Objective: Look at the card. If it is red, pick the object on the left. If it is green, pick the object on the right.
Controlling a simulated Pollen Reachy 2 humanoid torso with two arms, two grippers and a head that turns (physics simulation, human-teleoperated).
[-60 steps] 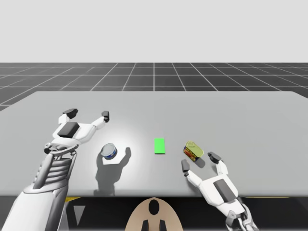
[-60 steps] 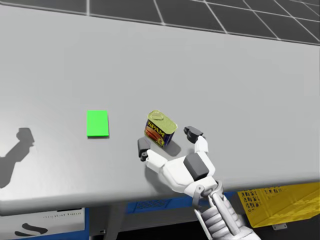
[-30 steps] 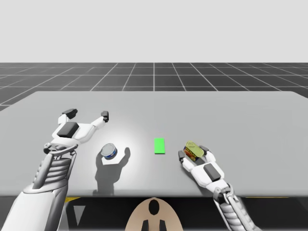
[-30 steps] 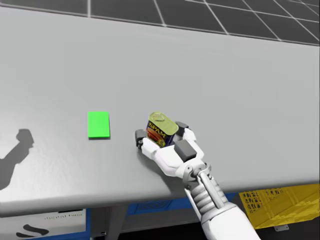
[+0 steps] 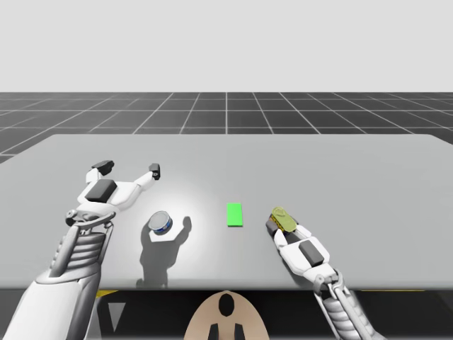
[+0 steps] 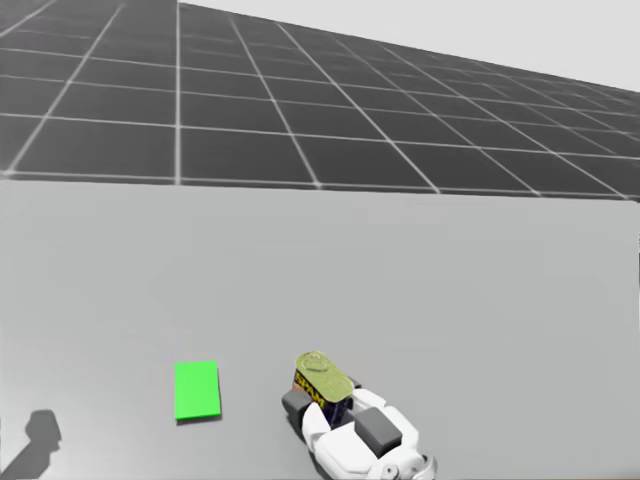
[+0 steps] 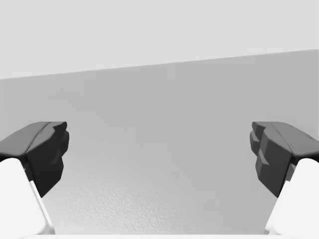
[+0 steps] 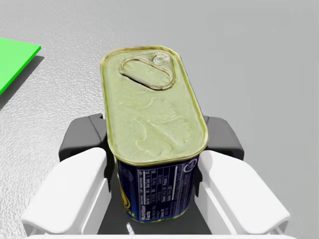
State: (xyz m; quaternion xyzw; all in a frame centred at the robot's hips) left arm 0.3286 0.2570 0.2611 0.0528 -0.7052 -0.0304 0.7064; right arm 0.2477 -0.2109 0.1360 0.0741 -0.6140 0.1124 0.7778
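A green card (image 5: 234, 214) (image 6: 196, 390) lies flat at the table's middle. To its right stands a rectangular blue tin with a gold pull-tab lid (image 5: 282, 218) (image 6: 323, 380) (image 8: 153, 124). My right gripper (image 5: 282, 227) (image 6: 327, 402) (image 8: 152, 144) is shut on this tin, one dark pad against each long side. A round blue can (image 5: 161, 223) sits left of the card. My left gripper (image 5: 129, 168) (image 7: 159, 154) hovers open behind that can, with bare table between its fingers.
The grey table (image 5: 354, 177) ends in a front edge just under my right wrist. A dark gridded floor (image 6: 300, 120) lies beyond the far edge. My left arm's shadow (image 5: 166, 244) falls beside the round can.
My right gripper moved forward around the blue tin and shut on it. My head has turned upward, so the card and tin sit lower in the head view. The left arm stayed put.
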